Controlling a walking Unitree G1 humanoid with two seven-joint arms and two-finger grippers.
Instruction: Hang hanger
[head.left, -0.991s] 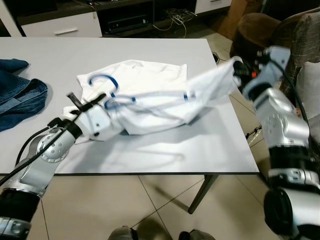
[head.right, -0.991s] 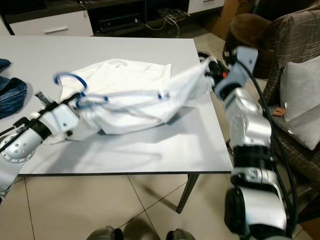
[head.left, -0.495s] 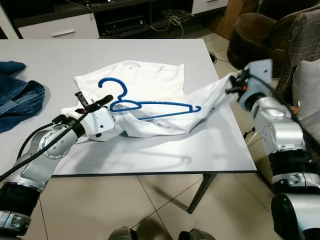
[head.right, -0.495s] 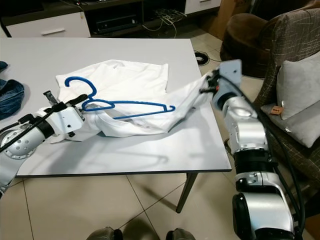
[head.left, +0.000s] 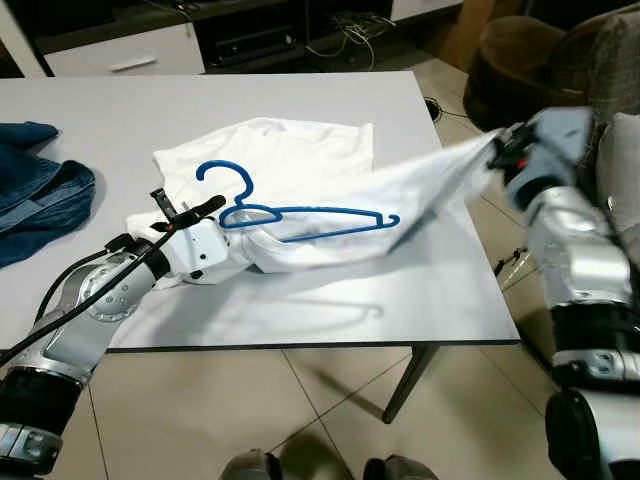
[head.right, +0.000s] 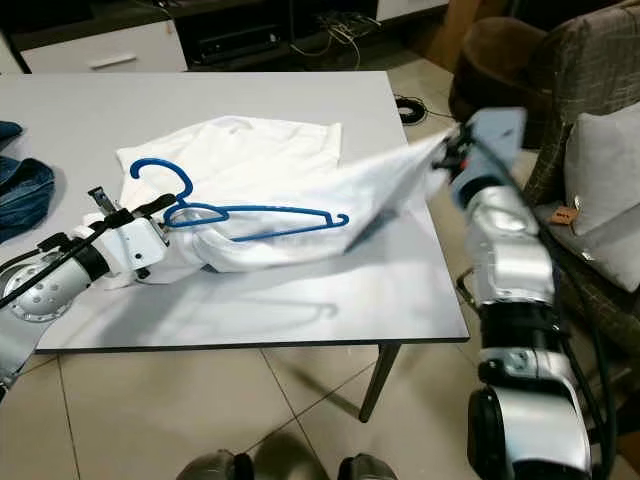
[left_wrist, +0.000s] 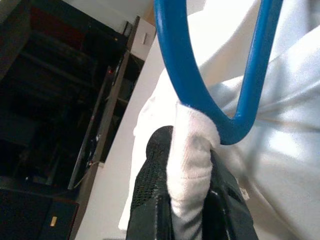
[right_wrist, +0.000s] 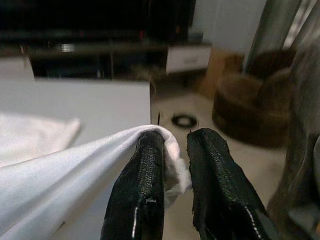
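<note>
A white shirt lies partly on the white table, with a blue hanger sticking out of it, hook up. At the shirt's left end my left gripper is shut on a bunched fold of fabric where the hanger comes out. My right gripper is shut on the shirt's other edge, holding it stretched and lifted past the table's right edge. The left wrist view has white cloth pinched between the fingers.
Blue jeans lie at the table's left end. A brown armchair and a sofa with a grey cushion stand close on the right. A low TV cabinet is behind the table. Tiled floor lies in front.
My right gripper has pulled the shirt's edge farther right, beyond the table edge, stretching the cloth. The hanger and left gripper have barely moved.
</note>
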